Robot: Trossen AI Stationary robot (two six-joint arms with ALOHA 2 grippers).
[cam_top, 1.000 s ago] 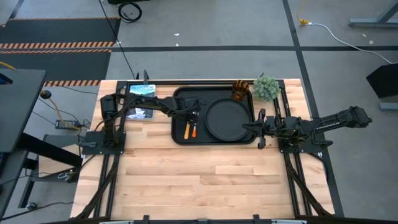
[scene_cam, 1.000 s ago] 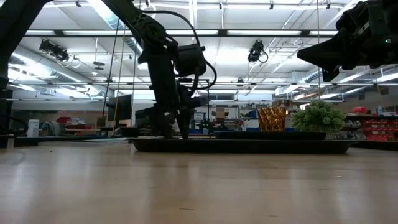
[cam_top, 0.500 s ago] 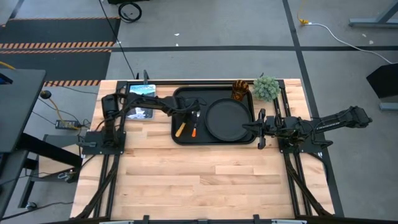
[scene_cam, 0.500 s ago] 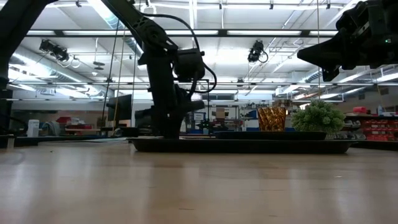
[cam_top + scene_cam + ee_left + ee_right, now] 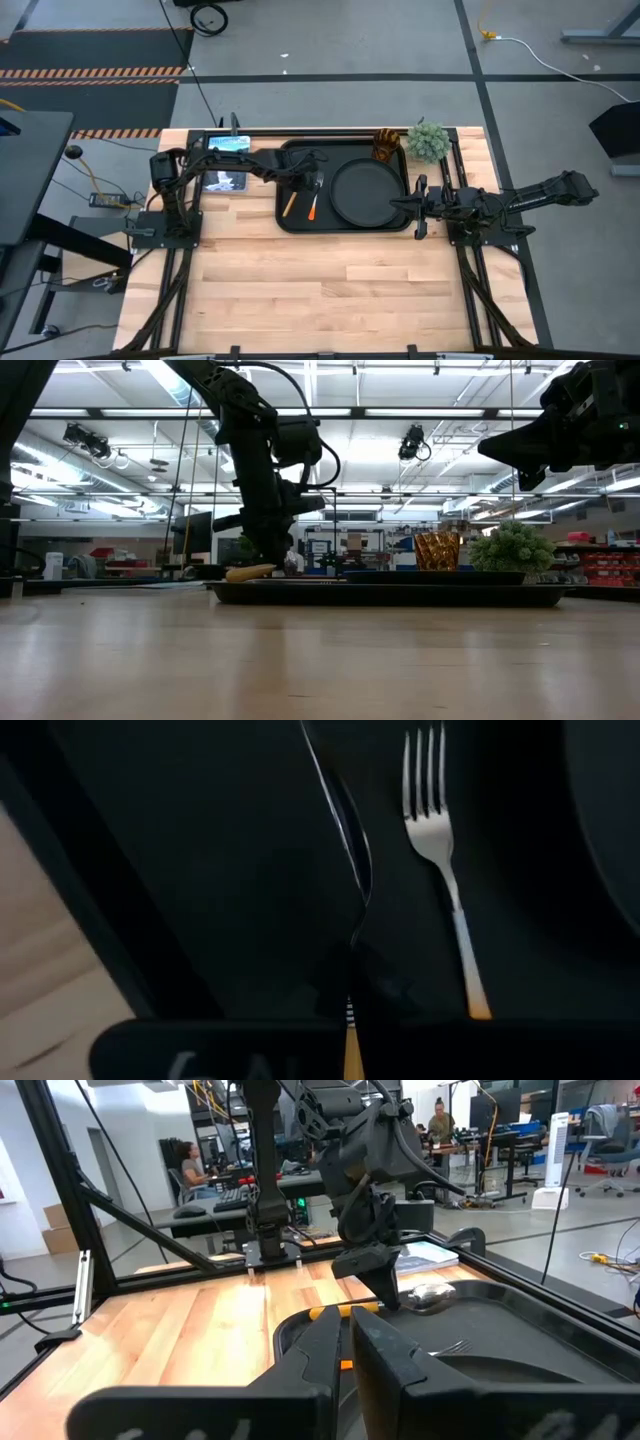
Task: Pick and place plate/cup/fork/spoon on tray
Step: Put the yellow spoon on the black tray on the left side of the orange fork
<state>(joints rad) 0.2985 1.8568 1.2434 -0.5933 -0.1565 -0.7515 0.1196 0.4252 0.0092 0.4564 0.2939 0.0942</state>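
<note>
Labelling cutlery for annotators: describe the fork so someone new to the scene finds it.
On the table lies the black rectangular tray, with two orange-handled utensils left of the round plate. The fork is the one nearer the plate, lying flat, with tines; the spoon beside it has a round bowl and sits tilted in the left gripper.

Take the tray (image 5: 345,224) as your landmark on the counter (image 5: 330,290). In it, the plate (image 5: 367,192) fills its right part, the cup (image 5: 387,146) sits at its far right corner, and the fork (image 5: 312,205) and spoon (image 5: 293,200) lie side by side in its left part. The plant (image 5: 428,141) stands just right of the cup, outside the tray.
</note>
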